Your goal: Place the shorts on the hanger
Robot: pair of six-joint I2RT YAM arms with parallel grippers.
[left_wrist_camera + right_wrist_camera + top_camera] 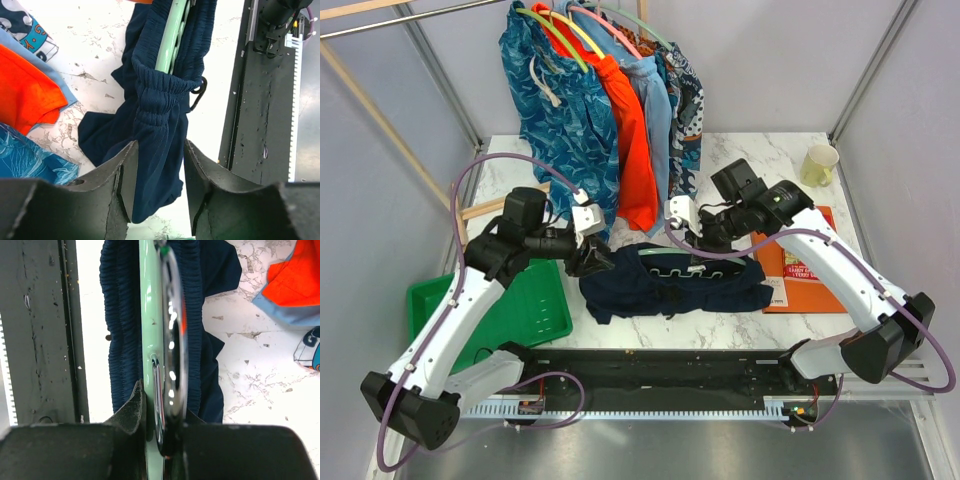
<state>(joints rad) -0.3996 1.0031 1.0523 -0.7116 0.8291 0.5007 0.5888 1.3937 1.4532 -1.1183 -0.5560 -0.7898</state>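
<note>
The navy shorts (670, 285) hang bunched above the marble table near its front edge. The mint-green hanger (678, 259) is threaded through their waistband. My right gripper (705, 238) is shut on the hanger (149, 315) at its neck, with the metal hook (175, 330) between the fingers and the shorts (120, 315) gathered on both sides. My left gripper (592, 258) is at the shorts' left end. In the left wrist view it (160, 185) is open, with a fold of the shorts (155, 110) hanging between its fingers and the hanger (167, 45) beyond.
A green tray (535, 310) sits at the front left. An orange book (810, 270) and a pale cup (820, 165) are at the right. Teal patterned shorts (560, 110) and orange shorts (630, 140) hang on a rail at the back.
</note>
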